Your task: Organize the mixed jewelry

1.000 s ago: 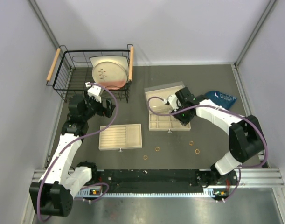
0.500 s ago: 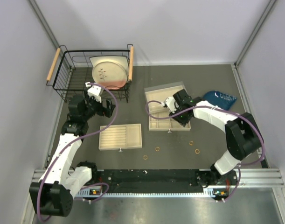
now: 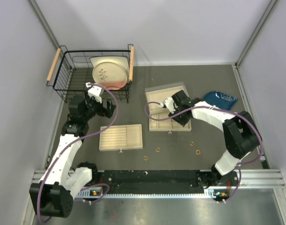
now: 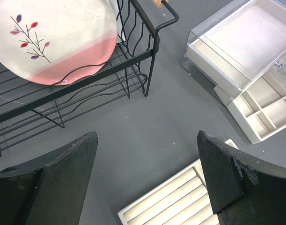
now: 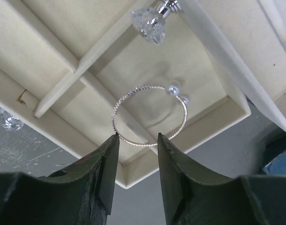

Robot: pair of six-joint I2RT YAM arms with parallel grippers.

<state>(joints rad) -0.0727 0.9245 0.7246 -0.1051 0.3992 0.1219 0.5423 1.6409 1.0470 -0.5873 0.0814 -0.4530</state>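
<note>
A thin silver wire hoop (image 5: pixel 173 88) with two small beads lies across a divider of the beige compartment drawer (image 5: pixel 54 28), its lower arc just at my right fingertips. My right gripper (image 5: pixel 137 136) hovers over that drawer (image 3: pixel 157 124) with the jaws a little apart and nothing clamped between them; in the top view it (image 3: pixel 178 106) hides the hoop. Several tiny gold rings lie on the grey table in front: one (image 3: pixel 157 150), another (image 3: pixel 146 158), and two to the right (image 3: pixel 191 143). My left gripper (image 4: pixel 145 138) is open and empty above the table, near the ridged tray (image 4: pixel 180 201).
A black wire basket (image 3: pixel 70 77) holding a pink-and-white plate (image 3: pixel 110 72) stands at the back left. A clear box (image 3: pixel 166 93) sits behind the drawer. The beige ridged tray (image 3: pixel 120 137) lies left of centre. A blue object (image 3: pixel 222 98) lies at the right.
My right gripper has shifted a little to the left over the compartment drawer. The left arm has not moved.
</note>
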